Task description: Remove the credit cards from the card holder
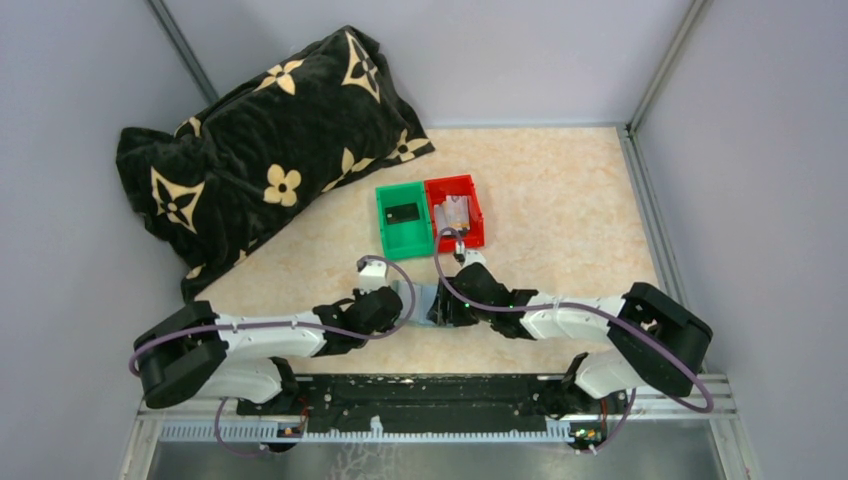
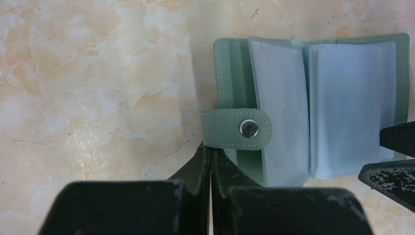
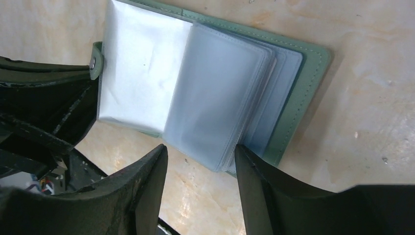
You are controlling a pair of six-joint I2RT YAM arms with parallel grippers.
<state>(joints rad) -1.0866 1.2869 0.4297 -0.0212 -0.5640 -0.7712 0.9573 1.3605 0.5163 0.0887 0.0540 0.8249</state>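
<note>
Where the right gripper [image 3: 198,156] comes up from the bottom of its wrist view, its two fingers stand wide apart. One is on each side of the lower edge of a stack of clear plastic sleeves [image 3: 215,93], and the right-hand finger is close against the stack's corner. The left gripper [image 2: 210,149] has its fingers pressed together with no gap. Their tips are at the lower left edge of the card holder [image 2: 230,68], just below its snap strap [image 2: 237,128]; whether they pinch the cover cannot be told.

The card holder lies spread open on the marbled table [image 2: 88,98], in the lower middle of the top view, between the two grippers. Its sleeves look frosted, and whether credit cards sit in them cannot be told.

Above it in the top view are a green bin [image 1: 381,220] with a dark flat rectangle [image 1: 403,212] inside and, touching it on the right, a red bin [image 1: 478,210]. A black flowered pillow [image 1: 250,150] fills the upper left.
</note>
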